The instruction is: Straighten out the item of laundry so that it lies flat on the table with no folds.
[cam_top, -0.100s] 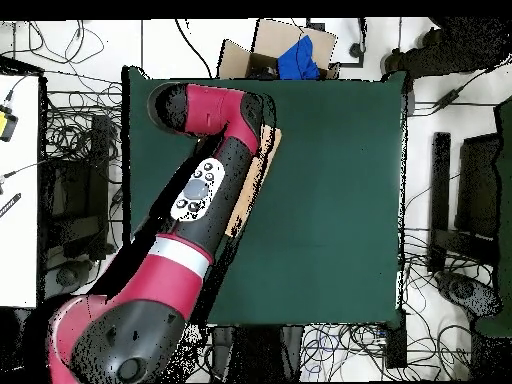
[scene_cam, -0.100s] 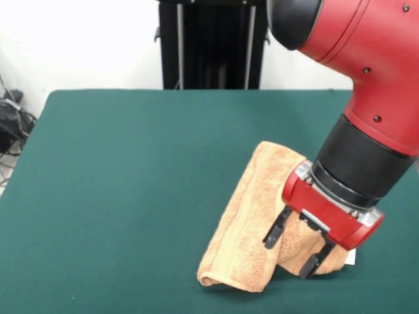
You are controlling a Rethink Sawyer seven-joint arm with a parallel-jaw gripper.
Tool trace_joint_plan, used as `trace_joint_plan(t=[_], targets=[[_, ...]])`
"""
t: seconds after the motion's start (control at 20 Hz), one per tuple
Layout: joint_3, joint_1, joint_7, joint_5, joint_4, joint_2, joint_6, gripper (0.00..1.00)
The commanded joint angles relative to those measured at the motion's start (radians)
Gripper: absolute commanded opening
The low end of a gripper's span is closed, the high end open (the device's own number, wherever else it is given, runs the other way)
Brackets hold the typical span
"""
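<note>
The item of laundry point(scene_cam, -0.100s: 245, 222) is a peach-orange towel, folded over lengthwise into a thick strip on the right half of the green table point(scene_cam, -0.100s: 131, 196). Its near end is rolled under. A bit of white tag point(scene_cam, -0.100s: 351, 258) peeks out at its right side. My gripper point(scene_cam, -0.100s: 294, 244) hangs low over the towel's right part, open, its two black fingers point(scene_cam, -0.100s: 275, 229) apart with bunched cloth showing between and behind them. In the overhead view the arm covers the gripper and most of the towel point(cam_top, -0.100s: 263, 165); only a narrow strip shows on the table point(cam_top, -0.100s: 340, 200).
A cardboard box point(cam_top, -0.100s: 285, 45) with something blue in it sits just past the table's top edge in the overhead view. Cables lie on the floor all round. The towel lies a little left of the table's middle there.
</note>
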Motion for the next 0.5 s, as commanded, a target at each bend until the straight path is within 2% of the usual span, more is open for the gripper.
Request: trace_joint_plan(t=[0.05,0.5], targets=[[0.079,-0.015,0.050,-0.079,0.056,0.010,-0.040,1.00],[0.169,-0.020,0.078,-0.048,0.088,-0.014,0.060,1.00]])
